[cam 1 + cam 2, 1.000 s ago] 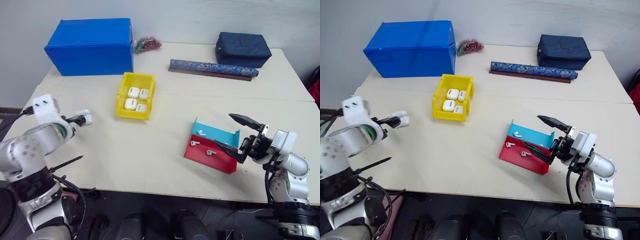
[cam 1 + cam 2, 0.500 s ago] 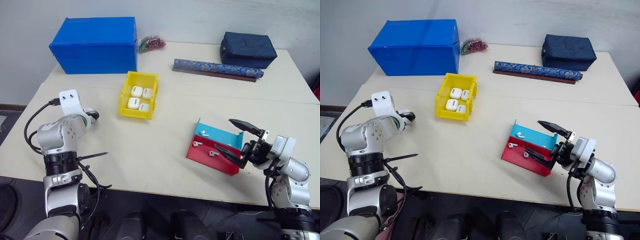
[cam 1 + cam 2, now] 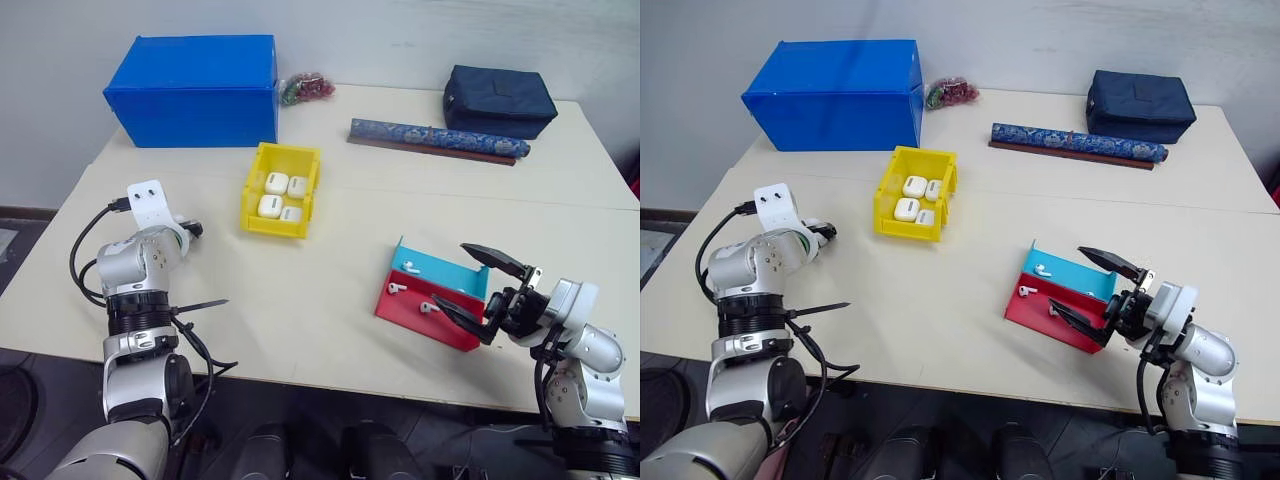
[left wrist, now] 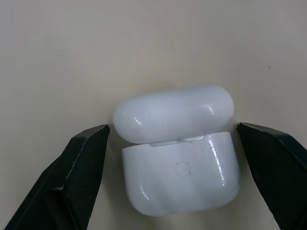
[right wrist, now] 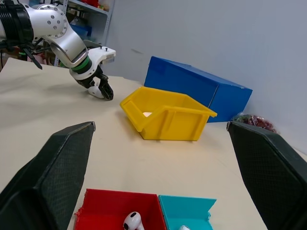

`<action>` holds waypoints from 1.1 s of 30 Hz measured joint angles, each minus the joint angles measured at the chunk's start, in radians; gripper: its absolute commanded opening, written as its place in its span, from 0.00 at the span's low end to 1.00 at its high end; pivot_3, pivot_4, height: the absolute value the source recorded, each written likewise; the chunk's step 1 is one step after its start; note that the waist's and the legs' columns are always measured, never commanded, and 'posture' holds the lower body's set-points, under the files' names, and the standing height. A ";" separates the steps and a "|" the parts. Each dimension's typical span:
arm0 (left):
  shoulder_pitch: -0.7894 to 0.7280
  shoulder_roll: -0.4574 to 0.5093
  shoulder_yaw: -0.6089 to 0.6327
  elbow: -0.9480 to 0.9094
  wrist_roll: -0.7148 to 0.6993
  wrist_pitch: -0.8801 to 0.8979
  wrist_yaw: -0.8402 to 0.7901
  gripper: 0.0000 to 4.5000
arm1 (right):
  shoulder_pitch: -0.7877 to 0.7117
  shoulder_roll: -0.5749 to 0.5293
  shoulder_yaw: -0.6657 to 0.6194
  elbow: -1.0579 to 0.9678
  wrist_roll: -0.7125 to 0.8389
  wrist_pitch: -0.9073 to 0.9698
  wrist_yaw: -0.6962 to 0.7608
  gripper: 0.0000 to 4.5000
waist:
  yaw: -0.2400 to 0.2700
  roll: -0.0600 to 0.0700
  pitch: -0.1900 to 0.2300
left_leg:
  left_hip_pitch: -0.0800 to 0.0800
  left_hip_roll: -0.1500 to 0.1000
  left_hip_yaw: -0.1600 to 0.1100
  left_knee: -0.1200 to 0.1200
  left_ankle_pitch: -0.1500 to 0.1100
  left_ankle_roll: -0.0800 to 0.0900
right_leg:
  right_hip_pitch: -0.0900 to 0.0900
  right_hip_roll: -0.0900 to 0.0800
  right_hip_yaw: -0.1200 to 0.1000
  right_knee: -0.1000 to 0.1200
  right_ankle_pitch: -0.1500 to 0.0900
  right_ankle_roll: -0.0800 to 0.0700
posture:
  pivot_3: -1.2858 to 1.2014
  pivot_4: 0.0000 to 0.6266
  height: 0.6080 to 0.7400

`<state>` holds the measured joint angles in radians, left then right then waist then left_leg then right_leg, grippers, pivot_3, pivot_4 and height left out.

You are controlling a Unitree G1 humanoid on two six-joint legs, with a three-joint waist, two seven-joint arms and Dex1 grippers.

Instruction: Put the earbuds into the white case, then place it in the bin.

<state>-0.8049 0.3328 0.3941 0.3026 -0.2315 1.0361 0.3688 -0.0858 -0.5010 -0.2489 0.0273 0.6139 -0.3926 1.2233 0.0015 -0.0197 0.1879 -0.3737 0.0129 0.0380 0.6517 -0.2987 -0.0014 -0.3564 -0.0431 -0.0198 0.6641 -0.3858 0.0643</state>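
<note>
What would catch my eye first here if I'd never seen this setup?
Probably the bright yellow bin mid-table, holding four white cases, with the big blue box behind it. Then the red and cyan tray of tiny earbuds, beside the open right gripper.

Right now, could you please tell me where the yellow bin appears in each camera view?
Left eye view: the yellow bin sits left of centre in the upper half, just in front of the blue box.
Right eye view: same place, in front of that box.
Right wrist view: seen between the two fingers, with the box behind it.
Left wrist view: looks at a white case on the table instead.
Shared landmark: the blue box.
</note>
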 measured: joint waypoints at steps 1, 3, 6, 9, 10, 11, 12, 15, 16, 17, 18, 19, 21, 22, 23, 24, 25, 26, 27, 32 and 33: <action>0.000 -0.008 0.005 -0.007 0.003 0.002 0.007 0.99 | 0.002 0.000 0.000 -0.003 0.000 0.000 -0.001 1.00 | 0.000 0.000 0.000 | 0.000 0.000 0.000 0.000 0.000 0.000 | 0.000 0.000 0.000 0.000 0.000 0.000 | 0.52 0.24 1.00; 0.000 -0.024 0.017 -0.022 0.009 0.011 0.020 0.99 | 0.006 0.000 0.000 -0.007 0.000 0.000 -0.005 1.00 | 0.000 0.000 0.000 | 0.000 0.000 0.000 0.000 0.000 0.000 | 0.000 0.000 0.000 0.000 0.000 0.000 | 0.52 0.24 1.00; 0.001 -0.063 0.030 -0.055 0.024 0.022 0.053 0.99 | 0.015 0.000 0.000 -0.007 0.000 0.000 -0.009 1.00 | 0.001 0.000 0.000 | 0.000 0.000 0.000 0.000 0.000 0.000 | 0.000 0.000 0.000 0.000 0.000 0.000 | 0.52 0.24 1.00; 0.001 -0.099 0.041 -0.081 0.035 0.031 0.081 0.99 | 0.014 0.000 0.000 -0.010 0.000 0.002 -0.017 1.00 | 0.001 0.000 0.000 | 0.000 0.000 0.000 0.000 0.000 0.000 | 0.000 0.000 0.000 0.000 0.000 0.000 | 0.52 0.24 1.00; 0.001 -0.111 0.043 -0.091 0.039 0.035 0.087 0.99 | 0.014 0.000 0.001 -0.016 -0.001 0.005 -0.023 1.00 | 0.001 0.000 0.000 | 0.000 0.000 0.000 0.000 0.000 0.000 | 0.000 0.000 0.000 0.000 0.000 0.000 | 0.52 0.24 1.00; 0.001 -0.128 0.047 -0.100 0.043 0.036 0.094 0.99 | 0.013 0.000 0.003 -0.027 -0.004 0.010 -0.034 1.00 | 0.002 0.000 0.000 | 0.000 0.000 0.000 0.000 0.000 0.000 | 0.000 0.000 0.000 0.000 0.000 0.000 | 0.52 0.24 1.00; 0.001 -0.138 0.047 -0.107 0.046 0.037 0.099 0.99 | 0.011 0.000 0.006 -0.039 -0.008 0.017 -0.043 1.00 | 0.002 0.000 0.000 | 0.000 0.000 0.000 0.000 0.000 0.000 | 0.000 0.000 0.000 0.000 0.000 0.000 | 0.52 0.24 1.00; 0.010 -0.169 0.055 -0.135 0.061 0.040 0.119 0.99 | 0.011 0.000 0.008 -0.073 -0.015 0.041 -0.075 1.00 | 0.002 0.000 0.000 | 0.000 0.000 0.000 0.000 0.000 0.000 | 0.000 0.000 0.000 0.000 0.000 0.000 | 0.52 0.24 1.00; 0.011 -0.175 0.058 -0.138 0.064 0.040 0.122 0.99 | 0.011 0.000 0.010 -0.083 -0.018 0.048 -0.085 1.00 | 0.002 0.000 0.000 | 0.000 0.000 0.000 0.000 0.000 0.000 | 0.000 0.000 0.000 0.000 0.000 0.000 | 0.52 0.24 1.00; 0.012 -0.177 0.059 -0.139 0.067 0.040 0.123 0.99 | 0.011 0.000 0.011 -0.093 -0.021 0.055 -0.093 1.00 | 0.002 0.000 0.000 | 0.000 0.000 0.000 0.000 0.000 0.000 | 0.000 0.000 0.000 0.000 0.000 0.000 | 0.52 0.24 1.00; 0.012 -0.178 0.059 -0.140 0.073 0.038 0.124 0.99 | 0.011 0.000 0.011 -0.105 -0.022 0.065 -0.103 1.00 | 0.002 0.000 0.000 | 0.000 0.000 0.000 0.000 0.000 0.000 | 0.000 0.000 0.000 0.000 0.000 0.000 | 0.52 0.24 1.00; 0.012 -0.179 0.059 -0.140 0.077 0.035 0.124 0.99 | 0.011 0.000 0.011 -0.110 -0.023 0.070 -0.109 1.00 | 0.002 0.000 0.000 | 0.000 0.000 0.000 0.000 0.000 0.000 | 0.000 0.000 0.000 0.000 0.000 0.000 | 0.52 0.24 1.00; 0.012 -0.179 0.059 -0.139 0.081 0.030 0.124 0.99 | 0.011 0.000 0.012 -0.117 -0.028 0.077 -0.119 1.00 | 0.002 0.000 0.000 | 0.000 0.000 0.000 0.000 0.000 0.000 | 0.000 0.000 0.000 0.000 0.000 0.000 | 0.52 0.24 1.00; 0.012 -0.179 0.060 -0.136 0.082 0.026 0.123 0.99 | 0.011 0.000 0.014 -0.121 -0.033 0.083 -0.126 1.00 | 0.002 0.000 0.000 | 0.000 0.000 0.000 0.000 0.000 0.000 | 0.000 0.000 0.000 0.000 0.000 0.000 | 0.52 0.24 1.00; 0.012 -0.180 0.061 -0.133 0.082 0.022 0.124 0.99 | 0.011 0.000 0.016 -0.123 -0.035 0.088 -0.129 1.00 | 0.002 0.000 0.000 | 0.000 0.000 0.000 0.000 0.000 0.000 | 0.000 0.000 0.000 0.001 0.000 0.000 | 0.52 0.24 1.00; 0.012 -0.181 0.063 -0.131 0.083 0.017 0.125 0.99 | 0.011 0.000 0.018 -0.124 -0.036 0.089 -0.132 1.00 | 0.002 0.000 0.000 | 0.000 0.000 0.000 0.000 0.000 0.000 | 0.000 0.000 0.000 0.001 0.000 0.000 | 0.52 0.24 1.00; 0.012 -0.185 0.069 -0.129 0.084 0.009 0.129 0.99 | 0.012 0.000 0.022 -0.126 -0.037 0.091 -0.138 1.00 | 0.001 0.000 0.000 | 0.000 0.000 0.000 0.000 0.000 0.000 | 0.000 0.000 0.000 0.001 0.000 0.000 | 0.52 0.24 1.00; 0.012 -0.189 0.072 -0.129 0.085 0.003 0.132 0.99 | 0.012 0.000 0.024 -0.127 -0.037 0.092 -0.140 1.00 | 0.001 0.000 0.000 | 0.000 0.000 0.000 0.000 0.000 -0.001 | 0.000 0.000 0.000 0.001 0.000 0.000 | 0.52 0.24 1.00; 0.012 -0.195 0.077 -0.127 0.087 -0.006 0.138 0.99 | 0.012 0.000 0.026 -0.130 -0.040 0.094 -0.145 1.00 | 0.001 0.000 0.000 | 0.000 0.000 0.000 0.000 0.000 -0.001 | 0.000 0.000 0.000 0.001 0.000 0.000 | 0.52 0.24 1.00; 0.008 -0.208 0.090 -0.114 0.092 -0.035 0.161 0.91 | 0.022 0.000 0.026 -0.166 -0.042 0.113 -0.167 1.00 | 0.000 0.000 0.000 | 0.001 0.000 0.001 0.000 0.000 -0.001 | 0.000 0.000 0.000 0.001 0.000 0.000 | 0.52 0.24 1.00; 0.008 -0.209 0.095 -0.108 0.096 -0.044 0.168 0.87 | 0.028 0.000 0.026 -0.180 -0.042 0.119 -0.172 1.00 | 0.000 0.000 0.000 | 0.001 0.000 0.001 0.000 0.000 -0.001 | 0.000 0.000 0.000 0.002 0.000 0.000 | 0.52 0.24 1.00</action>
<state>-0.7970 0.1243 0.4887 0.1943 -0.1357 0.9918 0.5366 -0.0579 -0.5007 -0.2228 -0.1527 0.5719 -0.2738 1.0509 0.0014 -0.0200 0.1877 -0.3726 0.0129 0.0388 0.6519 -0.2984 -0.0020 -0.3563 -0.0430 -0.0195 0.6662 -0.3858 0.0644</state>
